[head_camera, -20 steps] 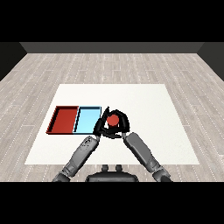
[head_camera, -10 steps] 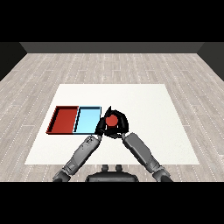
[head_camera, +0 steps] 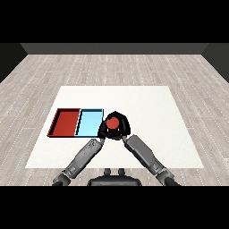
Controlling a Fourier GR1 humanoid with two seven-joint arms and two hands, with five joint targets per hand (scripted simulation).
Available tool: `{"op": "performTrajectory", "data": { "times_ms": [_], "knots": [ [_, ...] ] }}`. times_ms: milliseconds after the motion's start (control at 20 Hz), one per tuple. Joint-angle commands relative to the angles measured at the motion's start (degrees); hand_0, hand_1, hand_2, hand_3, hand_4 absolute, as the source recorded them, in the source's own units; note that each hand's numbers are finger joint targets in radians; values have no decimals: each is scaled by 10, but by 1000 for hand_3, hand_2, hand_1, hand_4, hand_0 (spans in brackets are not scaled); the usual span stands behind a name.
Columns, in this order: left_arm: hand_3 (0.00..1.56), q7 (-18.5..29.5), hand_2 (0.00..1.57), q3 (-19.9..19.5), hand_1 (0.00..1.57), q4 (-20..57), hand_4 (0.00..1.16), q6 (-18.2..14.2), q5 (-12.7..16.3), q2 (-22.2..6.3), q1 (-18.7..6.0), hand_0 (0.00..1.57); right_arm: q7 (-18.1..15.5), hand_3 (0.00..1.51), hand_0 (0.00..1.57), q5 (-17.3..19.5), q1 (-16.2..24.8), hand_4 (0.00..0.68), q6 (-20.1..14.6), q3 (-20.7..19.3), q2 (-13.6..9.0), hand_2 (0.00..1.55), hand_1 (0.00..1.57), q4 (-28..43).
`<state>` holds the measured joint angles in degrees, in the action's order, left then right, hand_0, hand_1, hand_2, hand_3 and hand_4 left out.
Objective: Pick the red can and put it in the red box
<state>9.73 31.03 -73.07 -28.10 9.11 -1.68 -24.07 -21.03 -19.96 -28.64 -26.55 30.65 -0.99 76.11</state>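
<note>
The red can (head_camera: 112,122) stands just right of the light blue tray (head_camera: 89,122), its round red top facing up. My right hand (head_camera: 123,129) is curled round it, black fingers wrapping both sides, and the can's lower part is hidden. The red tray (head_camera: 65,122) lies left of the blue one, with nothing in it. My left hand (head_camera: 102,133) sits at the can's lower left, close against the right hand, by the blue tray's near right corner. Its shape merges with the right hand's.
Both trays lie side by side on the left half of the white table (head_camera: 152,112). The two grey forearms come up from the bottom and meet near the can. Wooden floor surrounds the table.
My right hand and the red can have shifted slightly left, toward the blue tray. The left arm has stayed about where it was.
</note>
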Motion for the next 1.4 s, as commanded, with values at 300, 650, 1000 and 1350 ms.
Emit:
{"op": "performTrajectory", "data": {
  "times_ms": [300,650,1000,1350],
  "knots": [
    [1300,-6,1452,59,1571,34,881,-74,28,16,-51,1571,22,1390,1478,11,-1,558,0,11,9,1437,1478,38],
    [1426,-21,1522,61,1571,29,880,-120,36,16,-76,1571,8,1398,1516,29,24,544,26,-2,6,1460,1516,35],
    [1489,10,1556,13,1571,-17,1119,-47,14,16,-4,1571,-2,1195,1255,-38,-3,0,35,8,9,1262,1255,20],
    [1491,-3,1569,1,1571,10,1140,-62,8,16,-47,1571,25,0,0,6,18,0,21,11,9,0,0,71]
  ]
}}
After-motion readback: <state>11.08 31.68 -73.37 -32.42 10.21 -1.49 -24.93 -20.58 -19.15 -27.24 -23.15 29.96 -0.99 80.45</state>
